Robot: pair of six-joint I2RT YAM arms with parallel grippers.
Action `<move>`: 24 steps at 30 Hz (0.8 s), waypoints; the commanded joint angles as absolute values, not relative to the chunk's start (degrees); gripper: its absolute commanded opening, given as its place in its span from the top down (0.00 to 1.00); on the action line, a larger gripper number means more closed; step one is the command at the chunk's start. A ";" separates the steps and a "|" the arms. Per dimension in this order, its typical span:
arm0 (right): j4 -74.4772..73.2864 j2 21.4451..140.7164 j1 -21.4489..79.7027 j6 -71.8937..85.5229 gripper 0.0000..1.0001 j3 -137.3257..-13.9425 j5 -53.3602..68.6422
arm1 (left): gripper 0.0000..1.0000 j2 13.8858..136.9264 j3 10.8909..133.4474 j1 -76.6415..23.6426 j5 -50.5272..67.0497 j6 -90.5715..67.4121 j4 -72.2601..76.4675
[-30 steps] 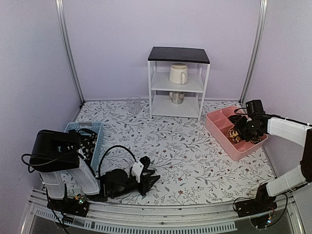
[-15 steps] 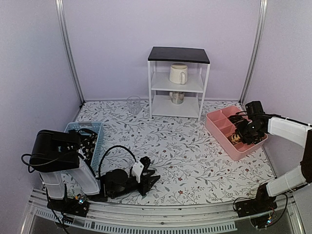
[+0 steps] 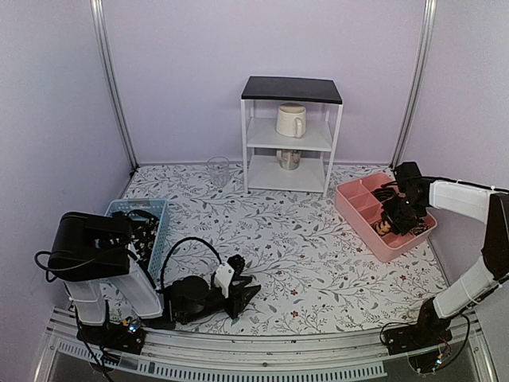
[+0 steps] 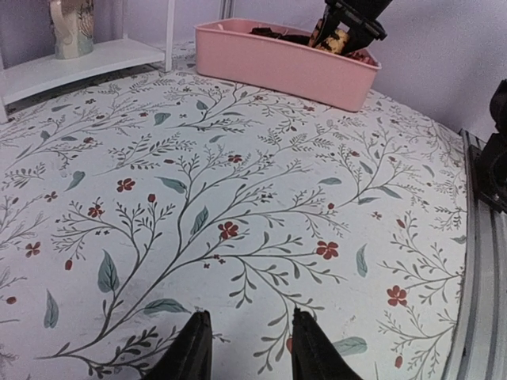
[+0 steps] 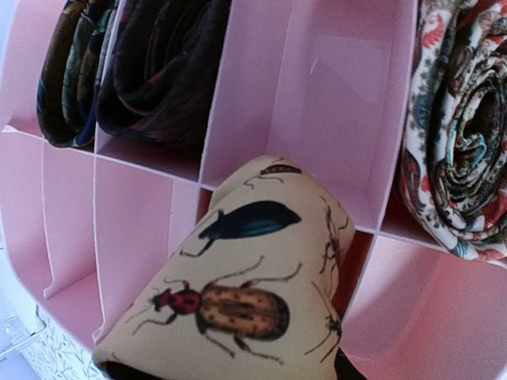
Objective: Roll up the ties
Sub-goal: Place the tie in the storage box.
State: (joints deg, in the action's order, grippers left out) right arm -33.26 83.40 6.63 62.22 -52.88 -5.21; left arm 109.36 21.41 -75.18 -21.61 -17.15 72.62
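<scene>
Rolled beetle-print tie point(image 5: 238, 309), clamped between the fingers of the right gripper point(image 3: 394, 216), hangs just past their tips over a divider of the pink divided tray point(image 5: 317, 87). Released here, it could land astride that wall and spring unrolled. Fingers of the left gripper point(image 4: 249, 348) stand apart, holding nothing.

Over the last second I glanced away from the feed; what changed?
The right gripper moved slightly back and tipped down, lowering the tan rolled tie it holds toward the pink tray. Left gripper and blue basket stayed put.
</scene>
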 commanded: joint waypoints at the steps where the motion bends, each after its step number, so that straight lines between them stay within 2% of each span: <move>1: -36.80 86.57 6.74 63.17 0.75 -55.02 -5.17 | 0.65 109.78 21.54 -76.02 -22.81 -16.52 73.91; 15: -39.98 97.00 7.97 63.79 0.71 -58.69 -7.12 | 0.65 109.39 20.19 -76.02 -25.41 -16.11 75.03; 19: -44.92 98.39 9.36 64.75 0.59 -61.58 -10.21 | 0.64 108.90 19.50 -76.02 -26.51 -15.87 75.51; 24: -48.62 98.82 9.67 64.82 0.56 -64.92 -10.99 | 0.64 108.90 18.88 -76.03 -26.76 -15.56 76.67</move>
State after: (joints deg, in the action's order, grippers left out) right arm -42.09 96.38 9.17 64.42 -63.35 -9.87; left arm 109.36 19.73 -75.24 -25.50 -16.43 74.35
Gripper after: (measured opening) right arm 0.428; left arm 0.361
